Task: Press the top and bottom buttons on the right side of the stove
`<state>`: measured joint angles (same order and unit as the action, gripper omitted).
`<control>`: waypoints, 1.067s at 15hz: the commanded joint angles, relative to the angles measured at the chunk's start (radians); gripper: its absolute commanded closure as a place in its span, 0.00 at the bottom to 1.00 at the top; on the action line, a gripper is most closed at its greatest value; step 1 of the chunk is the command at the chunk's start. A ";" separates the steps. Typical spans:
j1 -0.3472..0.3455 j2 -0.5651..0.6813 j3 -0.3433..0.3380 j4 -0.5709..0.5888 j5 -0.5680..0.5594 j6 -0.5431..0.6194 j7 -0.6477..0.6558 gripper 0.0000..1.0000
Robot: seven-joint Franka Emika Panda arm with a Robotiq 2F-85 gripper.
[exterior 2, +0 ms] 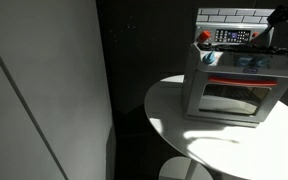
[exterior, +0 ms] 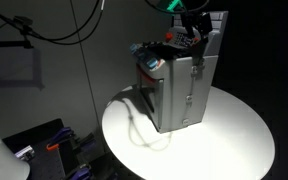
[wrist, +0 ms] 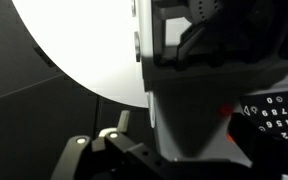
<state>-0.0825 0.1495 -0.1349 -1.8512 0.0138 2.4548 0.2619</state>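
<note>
Currently your end effector (exterior: pixel 191 38) sits at the toy stove's (exterior: pixel 179 92) top rear, near its control panel (exterior 2: pixel 231 36); whether its jaws are apart or closed cannot be told. The stove stands upright on the round white worktop (exterior: pixel 234 140).

All three pictures are dim, coarse and soft. In an exterior view the round white worktop (exterior: pixel 234 135) is the brightest area. The stove (exterior: pixel 179 90) throws a grey shadow across it toward the lower left of the frame, so the light falls from the upper right. The background is near black, with a green glow (exterior: pixel 167 5) at the top edge. In an exterior view the pale wall (exterior 2: pixel 34 90) at left is evenly grey, the middle is black, and bright patches lie on the worktop (exterior 2: pixel 164 110) at lower right. In the wrist view the worktop (wrist: pixel 84 40) is blown out to plain white at upper left. The rest is dark, blurred and out of focus.
</note>
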 commanded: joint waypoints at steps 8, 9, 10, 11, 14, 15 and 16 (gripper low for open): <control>0.000 0.063 0.003 0.081 0.004 -0.028 0.034 0.00; 0.001 0.066 0.004 0.084 0.005 -0.028 0.034 0.00; 0.001 0.069 0.004 0.087 0.006 -0.028 0.033 0.00; 0.001 0.072 0.005 0.091 0.009 -0.030 0.032 0.00; 0.003 0.080 0.006 0.099 0.012 -0.031 0.032 0.00; 0.003 0.082 0.007 0.101 0.012 -0.031 0.032 0.00; 0.003 0.084 0.007 0.103 0.011 -0.029 0.031 0.00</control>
<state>-0.0778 0.2110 -0.1307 -1.7967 0.0152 2.4539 0.2776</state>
